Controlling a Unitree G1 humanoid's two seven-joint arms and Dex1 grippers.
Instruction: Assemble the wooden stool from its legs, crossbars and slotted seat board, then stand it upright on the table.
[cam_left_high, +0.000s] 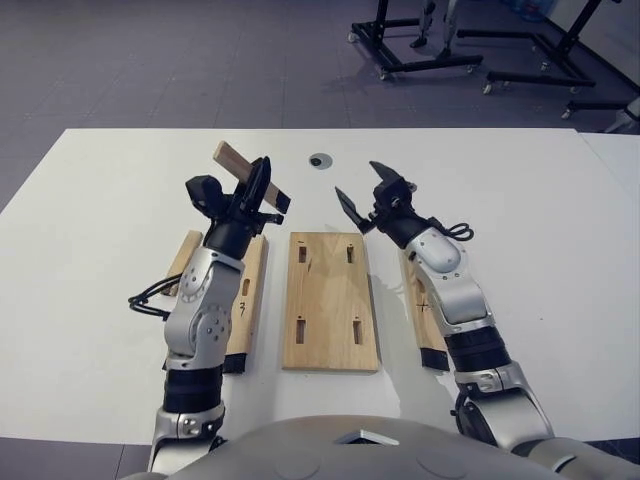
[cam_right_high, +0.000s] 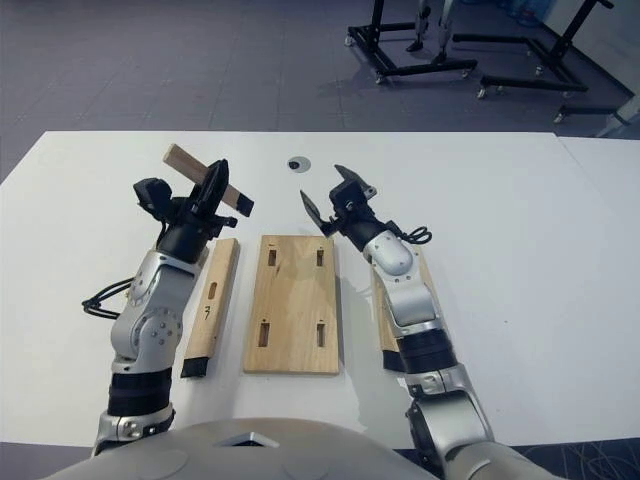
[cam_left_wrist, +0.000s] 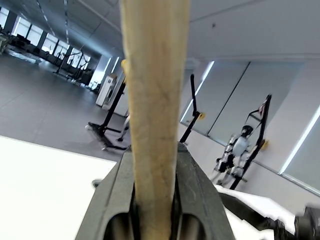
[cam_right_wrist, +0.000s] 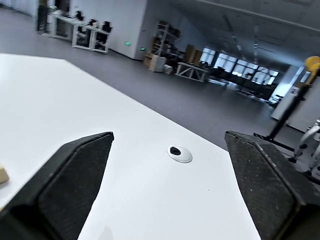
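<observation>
Take the pale, rectangular slotted seat board as the centre of the dial, with 12 o'clock pointing away from the robot. The board lies flat on the white desk with its four slots facing up. At 9 o'clock, just beside it, a long light-wood leg with a black tip lies flat, parallel to the board's long edge. A second light-wood piece lies farther out, between 9 and 10 o'clock, mostly hidden by the left arm. At 3 o'clock a third wooden leg with a black end lies flat, partly under the right forearm. A small round grey grommet sits in the desk at 12 o'clock.

The left end effector is raised above the desk at about 11 o'clock. It is clamped on a pale wooden bar, which is tilted, clear of the surface and sticks out on both sides of the fingers. The right end effector hovers at about 1 o'clock, near the board's far corner, its fingers spread wide with nothing between them.
</observation>
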